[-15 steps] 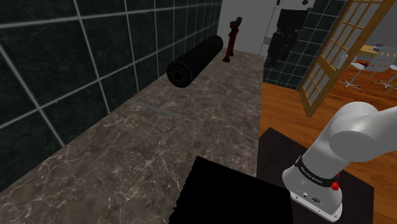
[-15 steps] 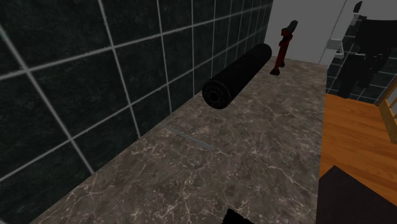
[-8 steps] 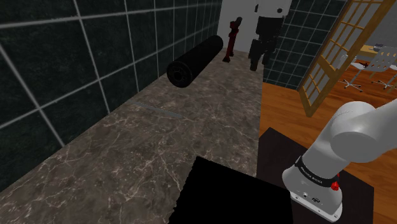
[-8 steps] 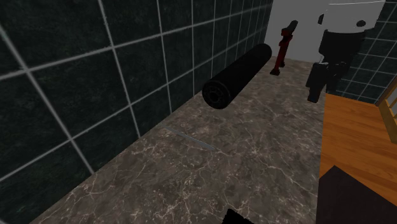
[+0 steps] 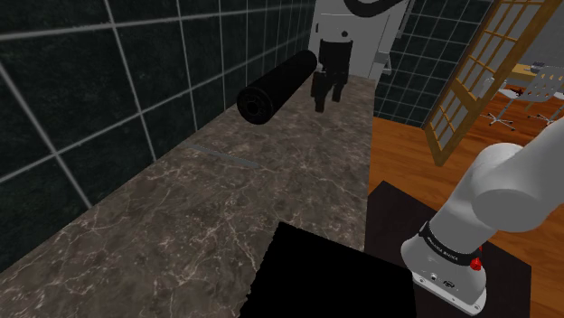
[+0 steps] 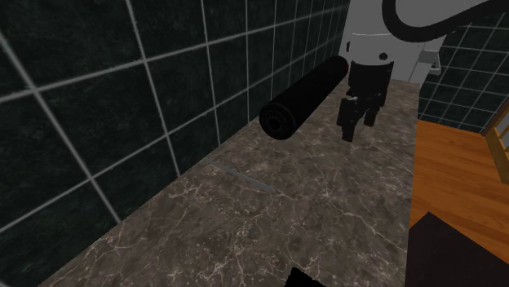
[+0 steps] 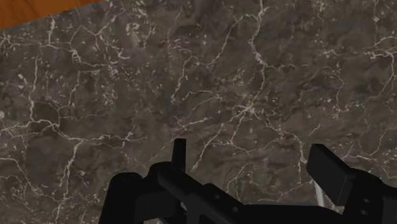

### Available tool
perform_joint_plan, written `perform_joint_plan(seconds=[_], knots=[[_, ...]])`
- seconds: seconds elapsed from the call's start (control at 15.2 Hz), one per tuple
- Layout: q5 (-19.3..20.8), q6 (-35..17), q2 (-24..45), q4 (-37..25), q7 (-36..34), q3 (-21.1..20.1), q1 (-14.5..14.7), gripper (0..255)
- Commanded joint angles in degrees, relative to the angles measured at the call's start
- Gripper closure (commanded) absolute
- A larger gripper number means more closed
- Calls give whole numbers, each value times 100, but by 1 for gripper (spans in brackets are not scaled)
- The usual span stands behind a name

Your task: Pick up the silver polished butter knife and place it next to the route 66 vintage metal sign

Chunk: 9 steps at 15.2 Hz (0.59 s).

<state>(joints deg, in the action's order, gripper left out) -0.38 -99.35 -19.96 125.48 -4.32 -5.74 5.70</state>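
gripper (image 6: 356, 124) swung in over counter (image 6: 326, 220) | jaws apart, empty | butter knife (image 6: 241, 177) well apart, by tiled wall (image 6: 122, 114)

The arm (image 5: 511, 185) is glossy white, built of rounded, tube-like links. A dark ring (image 5: 449, 244) with tiny white lettering girds the lowest joint. Below it sits a white base (image 5: 450, 278) that carries a small red knob (image 5: 474, 264) and a few dark specks like sockets. Near the hand, a dark curved band (image 6: 432, 18) parts the white shells, and the white wrist cylinder (image 6: 371, 37) bears small dark dots at its lower rim. The gripper (image 6: 356, 124) is all black and blocky, with two flat, square-tipped fingers (image 7: 328, 168) on an angular black body.
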Motion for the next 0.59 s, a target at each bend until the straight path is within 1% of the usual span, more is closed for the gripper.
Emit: perform_joint_plan(seconds=[0.0, 0.53], knots=[[15, -169, 450, -270, -17, -97, 60, 0], [207, -596, 2059, -1375, -147, -456, 335, 0]])
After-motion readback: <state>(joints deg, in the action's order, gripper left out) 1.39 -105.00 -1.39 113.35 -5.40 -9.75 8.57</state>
